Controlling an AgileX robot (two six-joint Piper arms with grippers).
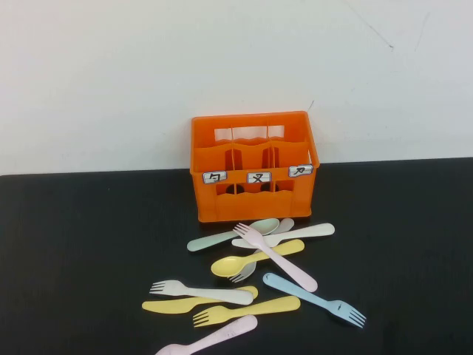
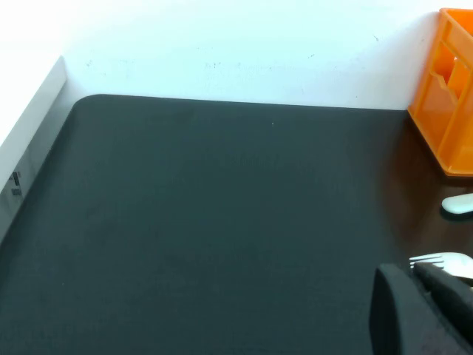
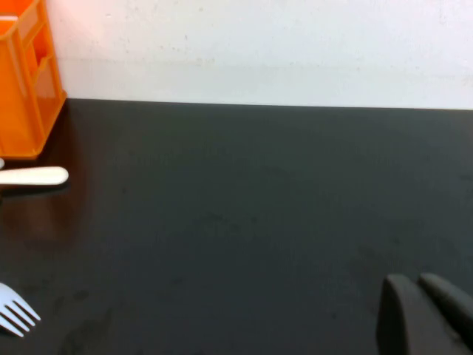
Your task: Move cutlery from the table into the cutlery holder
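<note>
Left hand (image 2: pixel 425 314) is seen only in its wrist view, fingers pressed together, nothing held, high over bare desk (image 1: pixel 74 244) near a white fork (image 2: pixel 447 262). Cutlery (image 1: pixel 255 270) is scattered on the desk just in front of the orange cutlery holder (image 1: pixel 253 166). Right hand (image 3: pixel 425 314) is parked over bare desk well right of the pile; fingers pressed together, nothing held.

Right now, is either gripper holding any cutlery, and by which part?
Nothing is held. The left gripper and right gripper sit above bare table, jaws shut on nothing.
</note>
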